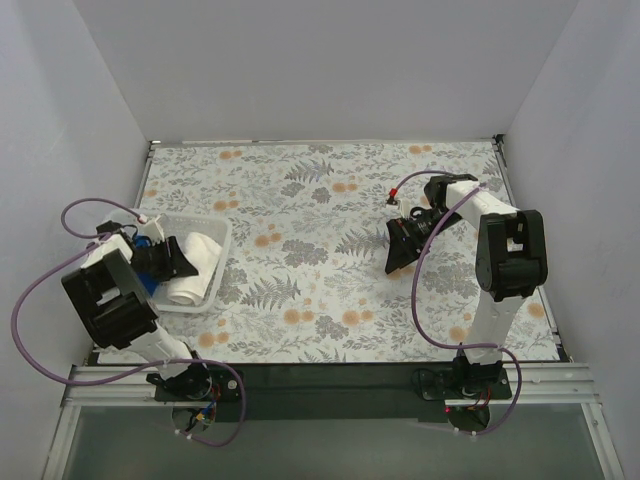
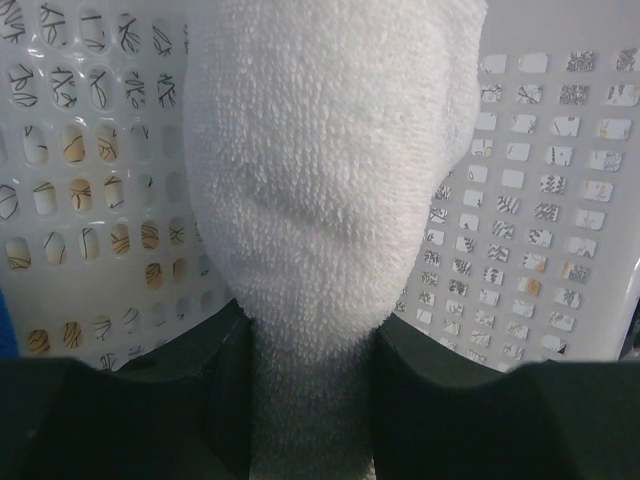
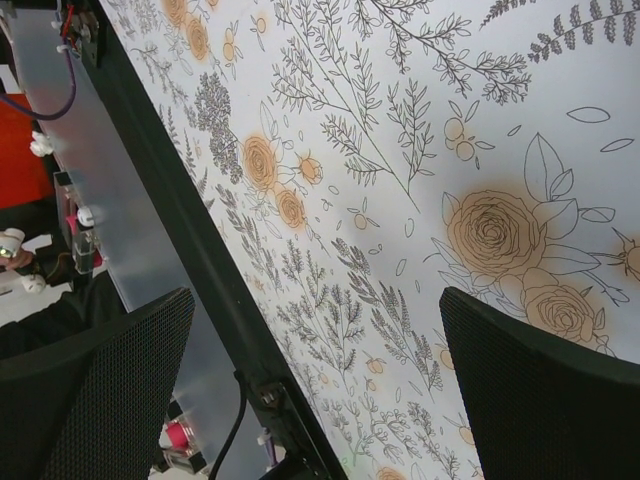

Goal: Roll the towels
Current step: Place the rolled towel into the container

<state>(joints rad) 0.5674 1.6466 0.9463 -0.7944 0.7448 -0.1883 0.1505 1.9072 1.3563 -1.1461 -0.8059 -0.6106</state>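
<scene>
Left jaws clamp the white towel [image 2: 320,180] inside the basket [image 1: 222,232]. Right jaws wide apart, empty, above the surface [image 1: 300,200], well right of the basket.

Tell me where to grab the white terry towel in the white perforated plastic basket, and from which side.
I'd grip the white terry towel at its narrow neck, coming down through the white perforated plastic basket's open top. The body bulges thick; the neck fits between the fingers, as the left gripper shows.
</scene>
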